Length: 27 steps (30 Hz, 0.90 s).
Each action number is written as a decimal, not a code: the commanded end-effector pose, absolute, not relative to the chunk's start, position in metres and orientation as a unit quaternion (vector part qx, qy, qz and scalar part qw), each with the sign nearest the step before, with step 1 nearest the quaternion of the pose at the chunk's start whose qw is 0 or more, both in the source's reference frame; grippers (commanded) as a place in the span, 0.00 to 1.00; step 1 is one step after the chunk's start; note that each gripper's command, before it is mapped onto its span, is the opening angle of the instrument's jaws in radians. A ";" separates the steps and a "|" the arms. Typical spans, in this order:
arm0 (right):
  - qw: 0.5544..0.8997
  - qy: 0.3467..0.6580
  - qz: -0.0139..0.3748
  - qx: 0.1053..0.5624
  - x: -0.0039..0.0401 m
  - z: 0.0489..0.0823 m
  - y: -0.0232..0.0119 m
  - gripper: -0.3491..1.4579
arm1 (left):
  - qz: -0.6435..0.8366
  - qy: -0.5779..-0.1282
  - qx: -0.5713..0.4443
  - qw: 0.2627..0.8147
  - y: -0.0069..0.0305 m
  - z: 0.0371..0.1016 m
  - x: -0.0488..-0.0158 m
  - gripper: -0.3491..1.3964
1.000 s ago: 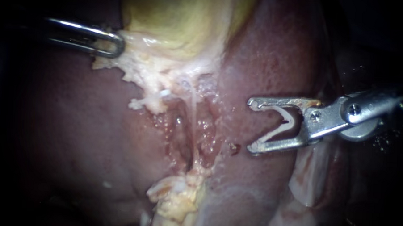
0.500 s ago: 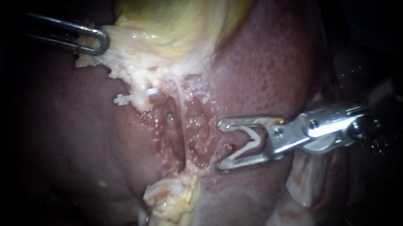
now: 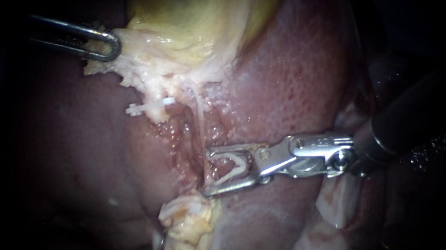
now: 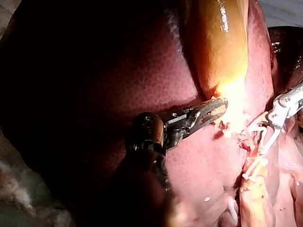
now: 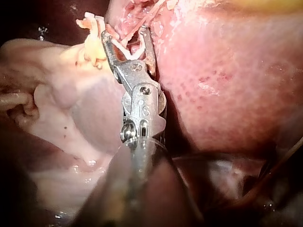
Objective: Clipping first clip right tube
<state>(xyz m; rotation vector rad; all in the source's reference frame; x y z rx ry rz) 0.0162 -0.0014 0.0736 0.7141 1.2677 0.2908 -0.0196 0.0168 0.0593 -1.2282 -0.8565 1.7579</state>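
A thin pale tube [image 3: 199,119] runs down from the yellow gallbladder [image 3: 187,20] into a raw groove in the liver [image 3: 294,73]. My right instrument [image 3: 205,172] comes in from the right. Its jaws stand wide apart with an open white clip [image 3: 234,167] seated between them, and their tips straddle the tube's lower end. The right wrist view shows the same jaws [image 5: 123,32] around pale strands. My left instrument [image 3: 112,46] is shut on the gallbladder's pale fringe at the upper left, also seen in its own view [image 4: 221,106].
A small white clip [image 3: 147,106] sits on the tissue to the left of the tube. Fatty yellow-white tissue [image 3: 190,220] lies below the groove. Pale folded tissue [image 3: 339,203] lies under the right instrument's shaft.
My right instrument has travelled left and downward across the liver, from well clear of the groove to where its tips straddle the tube. The left instrument has held its grip.
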 end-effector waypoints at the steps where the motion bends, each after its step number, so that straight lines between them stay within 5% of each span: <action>1: 0.732 0.582 0.133 0.329 0.0164 0.0736 -0.0014 0.46 | 0.696 -0.339 -0.486 0.404 0.0168 0.0593 -0.0196 0.00; 8: 0.696 0.604 0.134 0.365 0.0172 0.0724 -0.0025 0.46 | 0.696 -0.339 -0.486 0.404 0.0168 0.0593 -0.0197 0.00; 21: 0.682 0.596 0.111 0.408 0.0168 0.0683 -0.0054 0.42 | 0.696 -0.339 -0.486 0.404 0.0168 0.0593 -0.0196 0.00; 27: 0.677 0.587 0.128 0.425 0.0164 0.0675 -0.0051 0.28 | 0.696 -0.339 -0.486 0.404 0.0168 0.0593 -0.0196 0.00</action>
